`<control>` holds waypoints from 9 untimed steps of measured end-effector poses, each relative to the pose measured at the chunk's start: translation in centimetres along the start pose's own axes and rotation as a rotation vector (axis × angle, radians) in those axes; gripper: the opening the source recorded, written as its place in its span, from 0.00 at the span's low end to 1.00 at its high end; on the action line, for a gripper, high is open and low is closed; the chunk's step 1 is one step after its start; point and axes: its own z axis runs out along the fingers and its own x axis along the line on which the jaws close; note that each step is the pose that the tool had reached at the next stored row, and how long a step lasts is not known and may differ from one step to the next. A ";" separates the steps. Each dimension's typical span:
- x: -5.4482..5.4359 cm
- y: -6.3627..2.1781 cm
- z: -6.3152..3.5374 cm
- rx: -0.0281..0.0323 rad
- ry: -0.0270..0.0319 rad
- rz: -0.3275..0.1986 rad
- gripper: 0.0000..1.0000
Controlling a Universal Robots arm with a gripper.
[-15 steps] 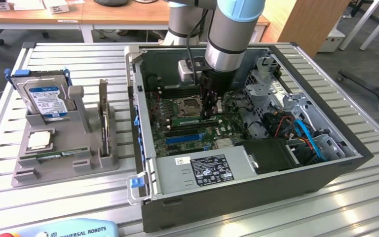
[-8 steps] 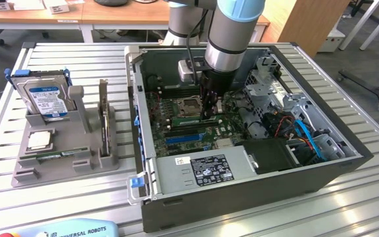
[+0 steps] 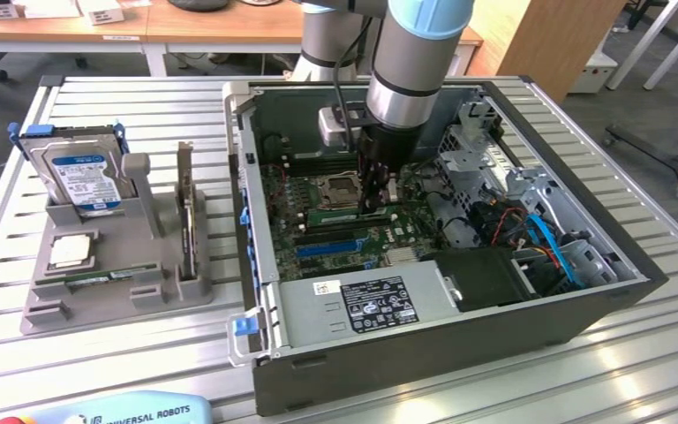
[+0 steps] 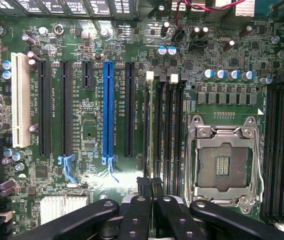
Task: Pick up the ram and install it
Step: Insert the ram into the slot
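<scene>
The gripper (image 3: 374,203) hangs inside the open computer case (image 3: 433,353), fingers pinched nearly together, a ram stick held between them, right over the memory slots (image 4: 164,125) (where a stick would seat). Another ram (image 3: 106,279) stick sits in the grey tray (image 3: 50,318), lower left of the exterior view, its recess likely steadying it for picking.

motherboard (image 4: 92,130): green | long slot (image 4: 108,107): blue | edge slot (image 4: 18,100): white | memory slots (image 4: 168,120): black | drive label (image 3: 80,181): blue-white
</scene>
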 end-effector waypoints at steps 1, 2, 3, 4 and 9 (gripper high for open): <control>0.0 0.00 0.06 -0.0001 0.0001 0.000 0.12; 0.0 0.00 0.12 0.0000 0.0000 0.000 0.12; 0.0 0.00 0.14 0.0000 -0.0001 0.000 0.12; 0.0 0.00 0.16 0.0000 0.0000 0.000 0.12; 0.0 0.00 0.35 0.0000 -0.0001 0.000 0.12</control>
